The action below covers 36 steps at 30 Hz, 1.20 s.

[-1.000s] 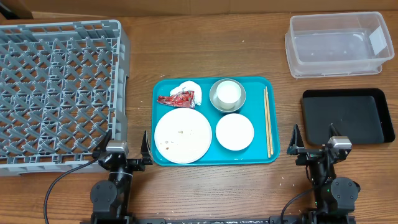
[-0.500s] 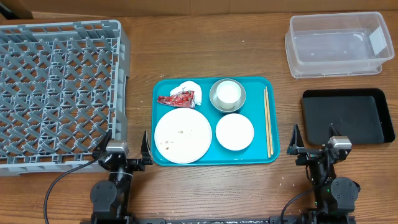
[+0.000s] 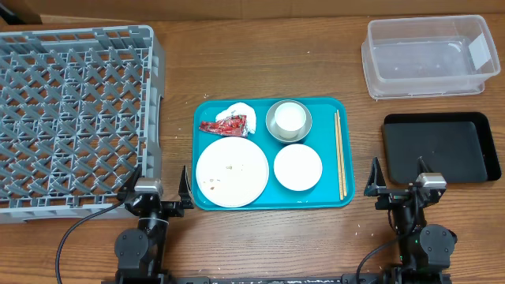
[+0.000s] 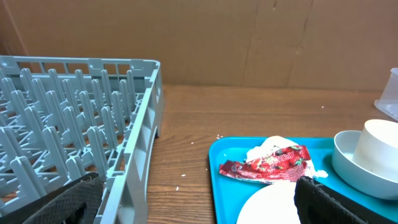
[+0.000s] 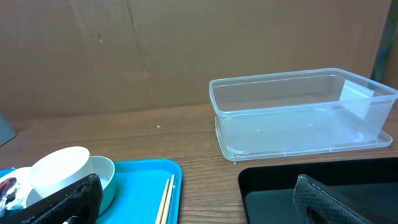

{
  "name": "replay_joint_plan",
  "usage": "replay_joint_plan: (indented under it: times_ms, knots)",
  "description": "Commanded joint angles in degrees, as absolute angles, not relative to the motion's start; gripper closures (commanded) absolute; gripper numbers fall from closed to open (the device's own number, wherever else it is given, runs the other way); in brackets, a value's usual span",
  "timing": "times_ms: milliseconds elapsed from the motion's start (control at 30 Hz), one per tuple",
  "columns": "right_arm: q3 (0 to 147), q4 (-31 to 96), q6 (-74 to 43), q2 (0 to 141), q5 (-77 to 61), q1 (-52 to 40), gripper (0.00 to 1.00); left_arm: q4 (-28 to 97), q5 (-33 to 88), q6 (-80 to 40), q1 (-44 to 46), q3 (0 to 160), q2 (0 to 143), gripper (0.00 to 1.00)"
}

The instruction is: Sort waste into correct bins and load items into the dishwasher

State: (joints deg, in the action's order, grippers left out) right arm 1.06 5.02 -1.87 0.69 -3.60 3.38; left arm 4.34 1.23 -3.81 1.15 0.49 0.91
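Observation:
On the teal tray lie a red wrapper and a white napkin, a large white plate with a few crumbs, a white bowl, a steel bowl holding a white cup, and chopsticks. The grey dish rack fills the left. At right are the clear tub and black tray. My left gripper and right gripper stand open and empty near the front edge.
A few white specks lie on the wooden table between rack and teal tray. A brown cardboard wall closes off the back. Bare wood shows between the teal tray and the two bins.

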Motion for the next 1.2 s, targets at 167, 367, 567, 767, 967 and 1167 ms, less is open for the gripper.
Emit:
replay_joint_plan:
  times_ms: [167, 367, 567, 767, 967, 1167]
  knots:
    - [0.5, 4.6, -1.7, 0.2, -3.2, 3.6, 0.0, 4.5, 1.1, -2.5, 1.1, 0.3, 0.3, 0.0]
    - [0.5, 4.6, -1.7, 0.2, -3.0, 3.6, 0.0, 4.5, 1.1, -2.5, 1.1, 0.3, 0.3, 0.0]
    - [0.5, 4.6, -1.7, 0.2, -3.0, 3.6, 0.0, 4.5, 1.1, -2.5, 1.1, 0.3, 0.3, 0.0]
    - [0.5, 4.3, -1.9, 0.2, -5.8, 3.6, 0.0, 4.5, 1.1, -2.5, 1.1, 0.3, 0.3, 0.0]
    - [0.5, -7.5, -20.0, 0.2, -32.0, 3.5, 0.0, 4.5, 1.1, -2.5, 1.1, 0.3, 0.3, 0.0]
    - [0.5, -30.6, -32.1, 0.2, -34.6, 3.5, 0.0, 4.5, 1.1, -2.5, 1.1, 0.3, 0.3, 0.0]
